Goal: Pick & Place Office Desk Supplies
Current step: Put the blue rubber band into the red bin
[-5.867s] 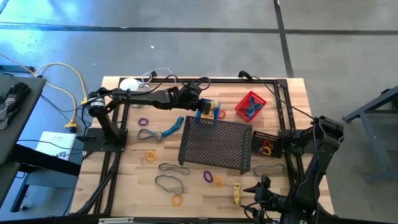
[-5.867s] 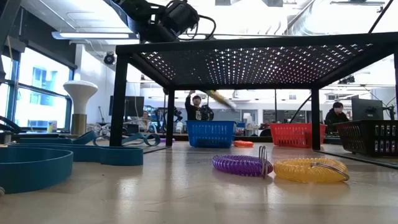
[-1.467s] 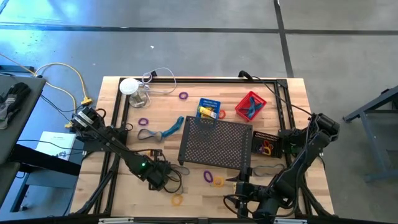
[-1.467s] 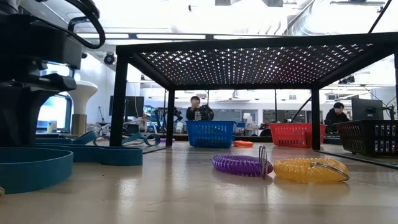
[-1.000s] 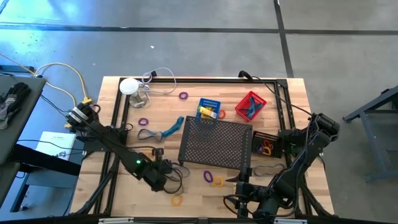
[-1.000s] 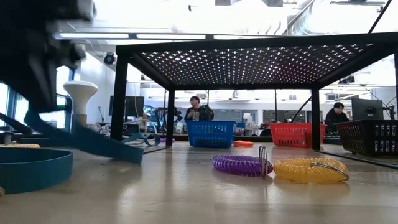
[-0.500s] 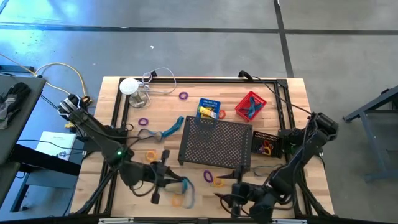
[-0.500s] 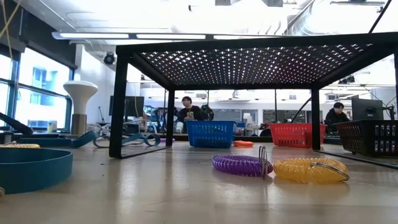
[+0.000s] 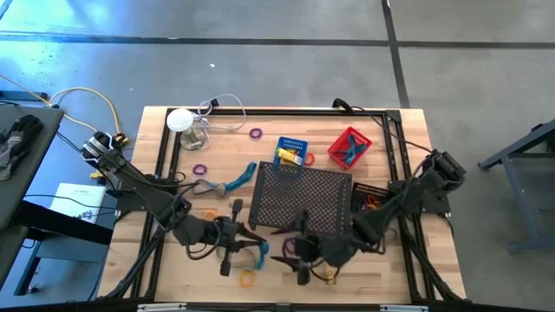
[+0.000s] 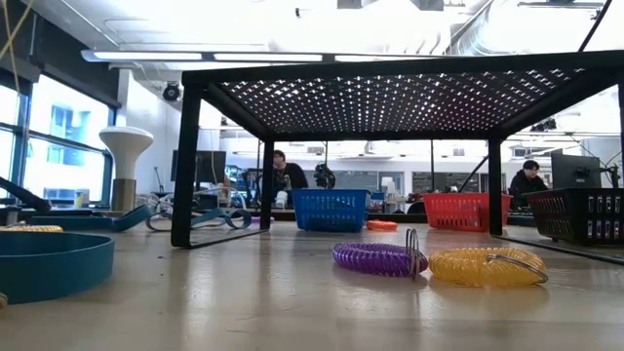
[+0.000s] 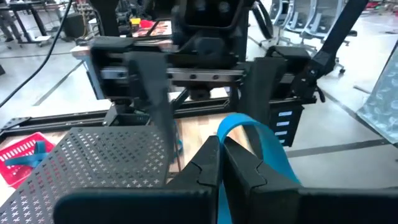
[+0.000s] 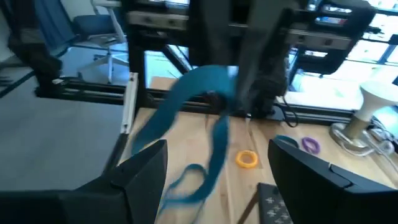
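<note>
My left gripper [image 9: 245, 241] is shut on a blue rubber-band loop [image 9: 260, 254] and holds it above the table's near middle. In the left wrist view the band [image 11: 258, 140] arcs out from between my shut fingers [image 11: 219, 158]. My right gripper [image 9: 290, 254] stands open just to the right of it and faces it. In the right wrist view its two fingers [image 12: 144, 173] frame the hanging band [image 12: 211, 118]. Purple [image 10: 378, 258] and orange [image 10: 486, 265] coil rings lie on the table. Neither gripper shows in the low view. My left gripper pinches one end of the blue band's loop [image 11: 231, 127] between its two shut fingers. The fingers lie about level and point toward the table's right. The band is lifted clear of the table, and its free loop [image 12: 214, 140] droops slack below and beyond the fingertips.
The black mesh tray [image 9: 299, 201] stands upright on its legs mid-table, just beyond both grippers. Blue [image 9: 292, 149], red [image 9: 349, 145] and black [image 9: 373, 201] baskets stand behind and to its right. Another blue band [image 9: 227, 184], small rings and a white round-topped object [image 9: 180, 120] lie at the left.
My left gripper has risen off the table with the blue band and tipped from pointing down to about level; the band has come clear of the wood. My open right gripper has swung from the near edge toward the table's left, up to the held band.
</note>
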### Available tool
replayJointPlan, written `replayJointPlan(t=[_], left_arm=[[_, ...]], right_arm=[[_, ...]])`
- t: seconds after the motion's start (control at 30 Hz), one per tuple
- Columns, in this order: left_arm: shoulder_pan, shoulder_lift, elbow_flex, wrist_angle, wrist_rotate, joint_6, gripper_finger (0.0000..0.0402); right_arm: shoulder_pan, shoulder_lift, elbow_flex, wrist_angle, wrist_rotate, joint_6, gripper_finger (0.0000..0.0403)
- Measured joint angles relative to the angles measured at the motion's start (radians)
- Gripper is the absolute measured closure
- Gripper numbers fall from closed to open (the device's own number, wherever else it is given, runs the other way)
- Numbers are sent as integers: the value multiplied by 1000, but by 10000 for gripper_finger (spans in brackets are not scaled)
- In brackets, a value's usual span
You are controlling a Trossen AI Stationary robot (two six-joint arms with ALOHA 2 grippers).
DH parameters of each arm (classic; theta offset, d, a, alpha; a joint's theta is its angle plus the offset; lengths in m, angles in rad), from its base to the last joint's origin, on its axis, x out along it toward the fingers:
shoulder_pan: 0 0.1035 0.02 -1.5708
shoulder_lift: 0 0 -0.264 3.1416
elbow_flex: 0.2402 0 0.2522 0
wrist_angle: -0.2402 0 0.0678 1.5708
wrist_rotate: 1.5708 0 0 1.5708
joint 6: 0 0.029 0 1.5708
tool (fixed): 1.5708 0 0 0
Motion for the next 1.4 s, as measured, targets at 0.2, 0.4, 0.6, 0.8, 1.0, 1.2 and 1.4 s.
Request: replayJointPlan(t=[0.2, 0.4, 0.6, 0.8, 1.0, 1.2, 1.4], left_arm=[[10, 0, 0, -6, 3, 5, 401], [15, 0, 0, -7, 4, 18, 401], [15, 0, 0, -5, 4, 30, 401], [15, 0, 0, 9, 4, 55, 401], [15, 0, 0, 9, 4, 54, 401], [15, 0, 0, 3, 4, 54, 401], [16, 5, 0, -6, -5, 94, 400]], right_arm=[[-61, 0, 0, 14, -11, 5, 137], [-101, 0, 0, 47, -170, 6, 137], [-128, 29, 0, 100, -219, 4, 137], [-137, 76, -1, 153, -172, -59, 148], [-126, 75, 0, 158, -135, -86, 218], [-116, 75, 0, 162, -136, -126, 343], [-109, 75, 0, 151, -136, -136, 399]])
